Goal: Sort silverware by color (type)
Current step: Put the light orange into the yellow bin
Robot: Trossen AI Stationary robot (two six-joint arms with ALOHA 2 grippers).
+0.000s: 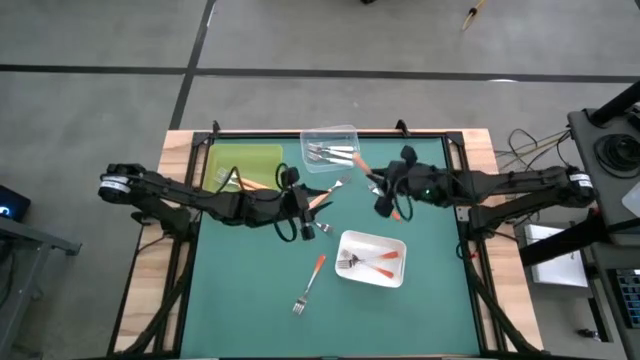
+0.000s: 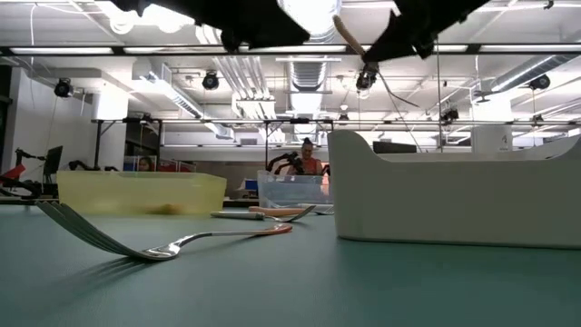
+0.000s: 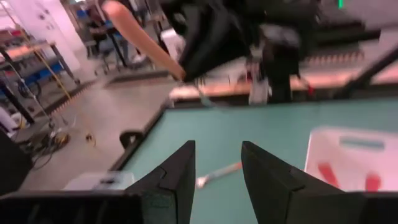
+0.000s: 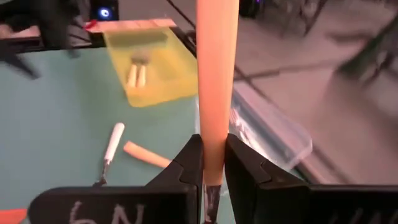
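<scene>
Right pincer (image 4: 213, 163): you pinch a tan fork (image 4: 217, 74), its handle sticking out past the tips.
Left pincer (image 3: 217, 177): spread, empty.

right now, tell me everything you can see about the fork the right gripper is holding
The fork has a light orange, smooth, plastic-looking handle that tapers towards the pinched end. The right gripper is shut on it, both fingers pressing its sides, so the handle sticks straight out past the fingertips. It hangs in the air above the green table, near the clear tray. Its metal part shows on the other side of the fingers.
</scene>
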